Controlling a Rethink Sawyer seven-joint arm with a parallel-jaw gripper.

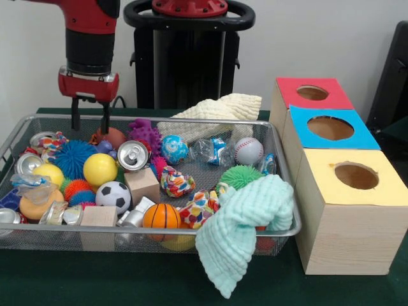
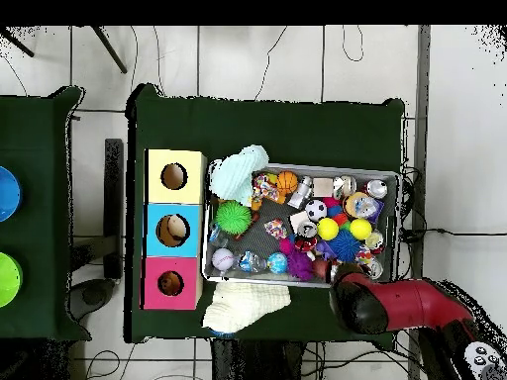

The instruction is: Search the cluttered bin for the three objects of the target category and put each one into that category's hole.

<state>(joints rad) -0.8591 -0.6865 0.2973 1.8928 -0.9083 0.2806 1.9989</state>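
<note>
Bin (image 1: 19, 137) cluttered | jaws (image 1: 90, 121) apart, empty, above brown ball (image 1: 115, 136) | no legible writing

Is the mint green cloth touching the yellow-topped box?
Apart. The front view shows dark table between the mint green cloth, draped over the bin's rim, and the yellow-topped box.

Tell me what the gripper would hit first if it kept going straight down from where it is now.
Probably the brownish ball right under the gripper, at the bin's far corner. Depth is hard to judge, so it could graze the blue spiky ball instead.
</note>
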